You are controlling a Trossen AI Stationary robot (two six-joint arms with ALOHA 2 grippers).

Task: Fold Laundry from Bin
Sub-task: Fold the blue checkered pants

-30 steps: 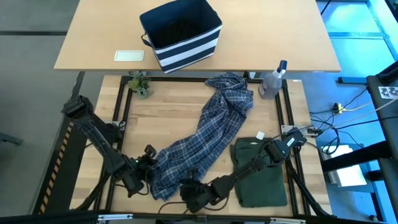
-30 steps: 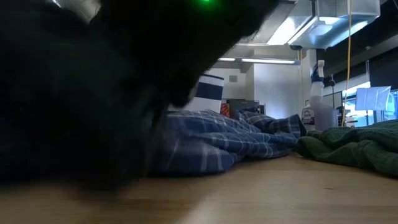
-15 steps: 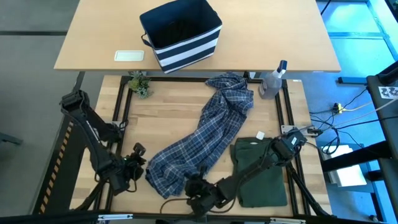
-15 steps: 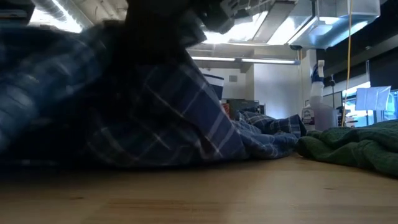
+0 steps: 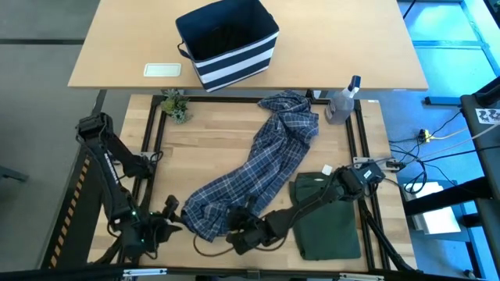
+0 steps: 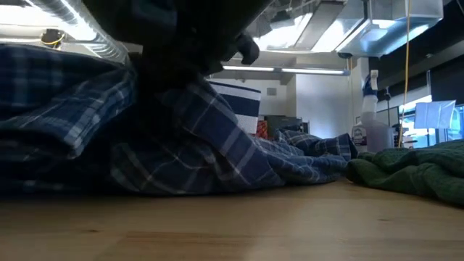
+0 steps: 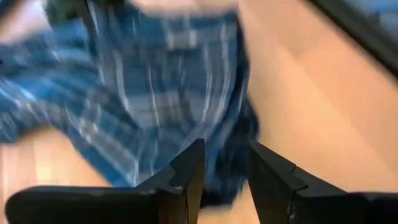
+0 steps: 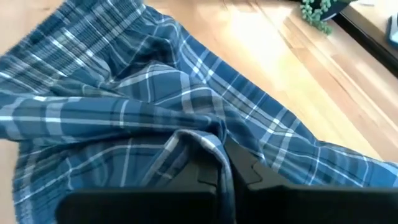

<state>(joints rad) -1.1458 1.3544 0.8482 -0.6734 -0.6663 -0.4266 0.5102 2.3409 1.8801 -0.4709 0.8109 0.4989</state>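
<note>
The blue-and-white plaid shirt (image 5: 266,168) lies stretched from the table's far right toward its near middle, its near end bunched up. My right gripper (image 5: 239,229) is shut on that near end. My left gripper (image 7: 225,152) stands open at the table's near left (image 5: 166,221), just off the shirt's edge, with nothing between its fingers. A dark olive-green garment (image 5: 328,220) lies flat at the near right, under my right arm. The striped navy bin (image 5: 226,43) stands on the far table. My right gripper pinches a raised fold of the plaid shirt (image 8: 210,140) between its two fingers, close to the shirt's near end. The fingers slant down from the table's right. That end is lifted (image 6: 181,123), and the rest of the shirt trails on the table, slack.
A clear spray bottle (image 5: 341,101) stands at the far right corner and a small green plant (image 5: 176,105) at the far left. A white flat object (image 5: 162,69) lies beside the bin. Bare wood shows at the table's left (image 5: 203,148).
My left gripper has opened, let go of the shirt's near left edge and drawn back toward the table's near left corner. My right gripper has risen, rolling, and lifted the shirt's near end, which has bunched toward the middle; the far part has stayed.
</note>
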